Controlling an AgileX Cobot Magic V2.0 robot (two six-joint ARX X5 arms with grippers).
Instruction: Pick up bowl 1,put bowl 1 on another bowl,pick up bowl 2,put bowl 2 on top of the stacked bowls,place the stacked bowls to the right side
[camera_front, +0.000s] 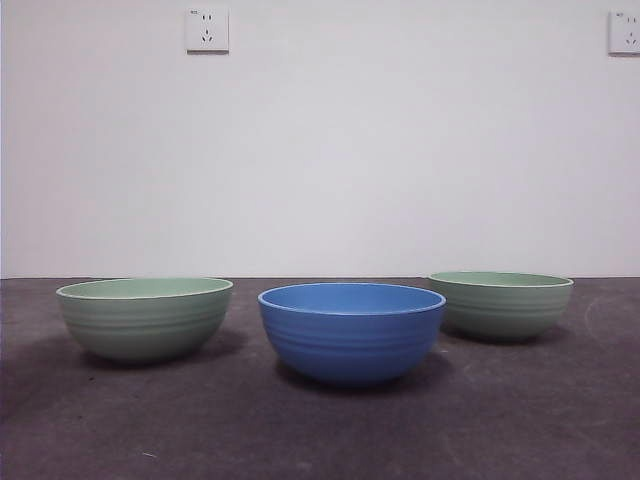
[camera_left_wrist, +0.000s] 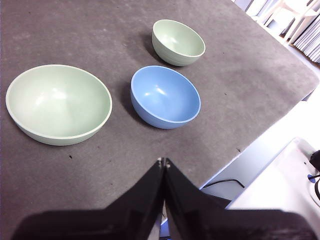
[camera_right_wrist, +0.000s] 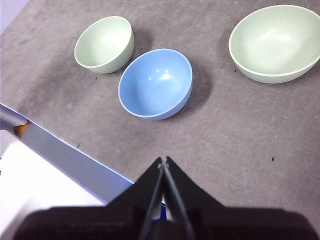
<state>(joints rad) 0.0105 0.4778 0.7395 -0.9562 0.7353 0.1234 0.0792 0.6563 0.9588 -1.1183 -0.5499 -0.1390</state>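
Three bowls stand apart on the dark grey table. The blue ribbed bowl (camera_front: 352, 332) (camera_left_wrist: 165, 96) (camera_right_wrist: 156, 82) is in the middle and nearest the front. A pale green bowl (camera_front: 145, 318) (camera_left_wrist: 59, 103) (camera_right_wrist: 105, 44) stands to its left, and a second pale green bowl (camera_front: 500, 304) (camera_left_wrist: 178, 42) (camera_right_wrist: 274, 42) stands to its right, a little further back. All are upright and empty, and nothing is stacked. My left gripper (camera_left_wrist: 163, 161) is shut and holds nothing, high above the table's front edge. My right gripper (camera_right_wrist: 163, 160) is likewise shut and empty. Neither gripper shows in the front view.
The table's front edge (camera_left_wrist: 235, 155) (camera_right_wrist: 65, 150) runs close below both grippers, with pale equipment beyond it. A white wall with two sockets (camera_front: 207, 30) closes the back. Bare table surface (camera_front: 320, 430) lies in front of the bowls.
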